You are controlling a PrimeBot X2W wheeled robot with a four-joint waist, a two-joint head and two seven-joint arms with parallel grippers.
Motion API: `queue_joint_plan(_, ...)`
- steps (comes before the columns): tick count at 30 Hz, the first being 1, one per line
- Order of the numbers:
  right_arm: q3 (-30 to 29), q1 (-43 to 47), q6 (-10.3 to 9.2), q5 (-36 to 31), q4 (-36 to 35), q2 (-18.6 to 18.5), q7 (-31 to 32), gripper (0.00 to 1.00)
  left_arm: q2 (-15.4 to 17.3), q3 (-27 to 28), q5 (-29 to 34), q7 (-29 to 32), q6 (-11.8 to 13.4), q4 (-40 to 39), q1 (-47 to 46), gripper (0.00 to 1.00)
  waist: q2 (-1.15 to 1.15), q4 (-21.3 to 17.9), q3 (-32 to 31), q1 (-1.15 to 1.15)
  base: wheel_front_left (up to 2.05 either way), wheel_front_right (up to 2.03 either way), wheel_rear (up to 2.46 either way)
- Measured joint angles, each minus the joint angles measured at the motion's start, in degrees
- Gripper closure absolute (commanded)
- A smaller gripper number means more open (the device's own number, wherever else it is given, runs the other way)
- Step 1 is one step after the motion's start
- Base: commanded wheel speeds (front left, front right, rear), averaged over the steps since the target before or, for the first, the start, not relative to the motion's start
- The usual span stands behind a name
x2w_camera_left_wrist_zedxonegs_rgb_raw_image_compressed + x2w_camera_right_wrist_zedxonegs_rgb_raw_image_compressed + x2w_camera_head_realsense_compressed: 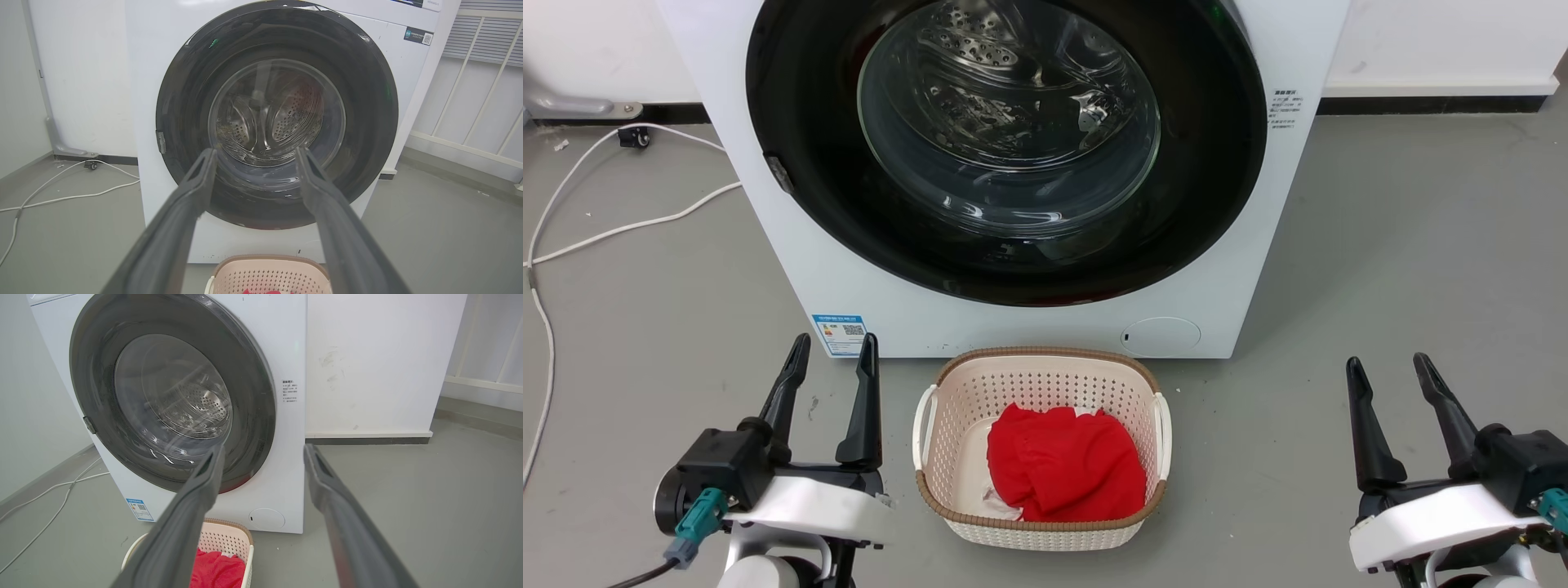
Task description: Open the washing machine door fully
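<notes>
The grey floor (1421, 245) carries the washing machine (1013, 327). A perforated laundry basket (1045, 388) stands just in front of the machine, and a white cable (645, 223) trails on the robot's left of it.

A pale plastic basket (1045, 384) with a brown woven rim and white side handles stands on the grey floor (1405, 269). A crumpled red cloth (1066, 474) lies in it, over a bit of white fabric (1001, 502). A white cable (621, 224) snakes across the floor at the left, near the white wall (1421, 41) with its dark skirting (1429, 104).
</notes>
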Motion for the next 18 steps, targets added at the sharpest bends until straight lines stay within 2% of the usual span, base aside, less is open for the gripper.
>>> queue_joint_plan(18, 0.43, 0.21, 0.00, -6.34, -0.70, 0.00, -0.75, 0.00, -0.47, 0.35, 7.89, -2.02, 0.00, -0.42, 0.43, 0.00, 0.00, 0.17, 0.36, 0.00, 0.00, 0.00, 0.00)
